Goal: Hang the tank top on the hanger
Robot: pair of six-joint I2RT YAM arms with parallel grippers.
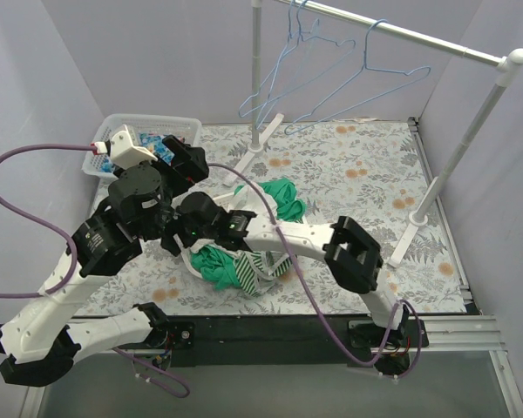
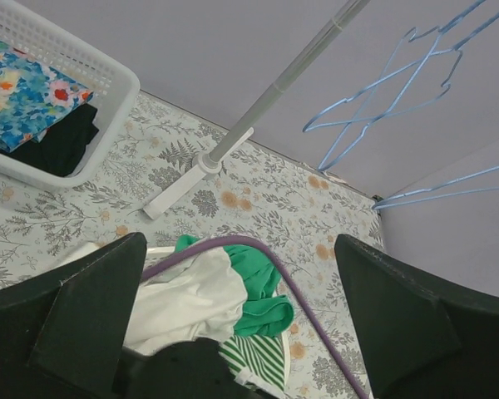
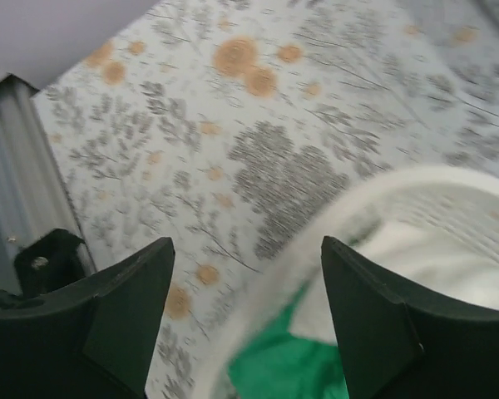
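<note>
— Well, how do things lie, biggest first?

— The flowered desk (image 1: 366, 165) carries a rack (image 1: 418, 39) across 12 to 2 o'clock, a white basket (image 1: 185, 127) at 10, and a heap of clothes at 6. The tank top (image 1: 260, 277) lies crumpled at the heap's near edge, touching a plain green garment (image 1: 283, 200). It is not on a hanger (image 1: 370, 74). Those hang from the rail at 1 o'clock, well apart from the heap.

— And the tools?

— The left tool (image 2: 241, 249) is spread wide with nothing in it. The right tool (image 3: 245, 249), low over the heap, also has its fingers apart and nothing pinched.

— What might go wrong?

— Most likely a grab that takes green cloth along with the stripes, since the two lie tangled. The purple cable (image 2: 220, 240) crosses the heap and could snag. The arms are crowded together and may knock, and a thin wire hanger would probably swing when touched.
</note>
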